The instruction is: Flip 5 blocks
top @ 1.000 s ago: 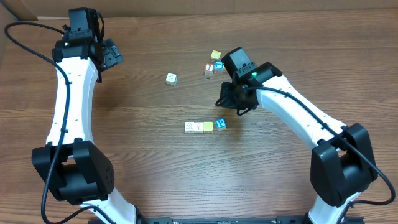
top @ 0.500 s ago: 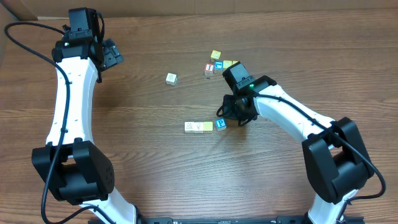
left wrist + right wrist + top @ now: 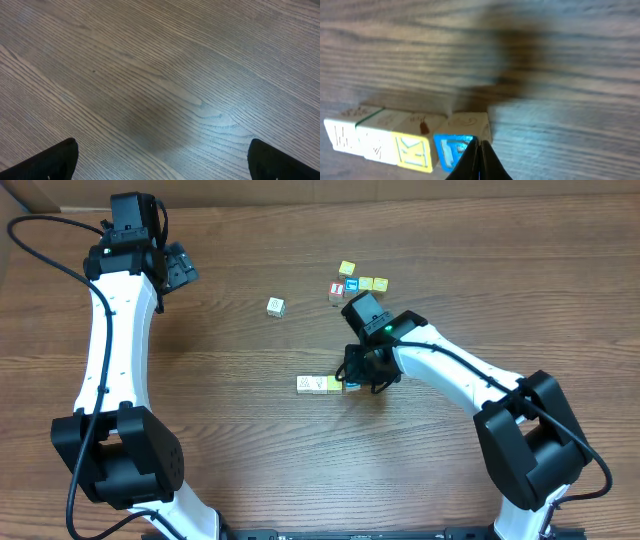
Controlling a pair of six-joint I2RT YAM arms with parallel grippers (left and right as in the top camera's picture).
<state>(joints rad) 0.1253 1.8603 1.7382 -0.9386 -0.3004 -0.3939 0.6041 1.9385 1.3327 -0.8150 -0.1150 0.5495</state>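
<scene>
Directly against the closed right gripper [image 3: 479, 152] sits the blue block [image 3: 450, 150].

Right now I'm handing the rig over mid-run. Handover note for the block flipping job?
Left gripper: open, empty, away from the blocks.
Right gripper: shut, tips down at the blue P block, holding nothing.
Row, side by side: end cream block, second cream block, yellow block, blue P block. Third cream block sits alone.
Done: cannot tell which are flipped.
Left: probably the lone one, at least.
</scene>
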